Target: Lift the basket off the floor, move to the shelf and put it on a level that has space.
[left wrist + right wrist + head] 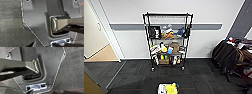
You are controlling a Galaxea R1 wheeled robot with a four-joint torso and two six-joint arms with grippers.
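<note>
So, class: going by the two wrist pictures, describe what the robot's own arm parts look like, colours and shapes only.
In the left wrist view, a wide dark grey plate with round fittings at its corners carries a beige jointed bar ending in a rounded cap. The right wrist view shows the same dark plate and a beige bar, plus a pale bluish fitting at the plate's edge.

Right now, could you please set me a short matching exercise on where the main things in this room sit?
Things:
1. basket
2. shelf
3. top level
4. wooden flooring

Places or states:
A. bare wire tier
B. beyond the doorway on the left
C. against the white wall
D. on the dark carpet, at the head view's lower edge

Pairs: 1-D, 2-C, 3-A, 4-B
</note>
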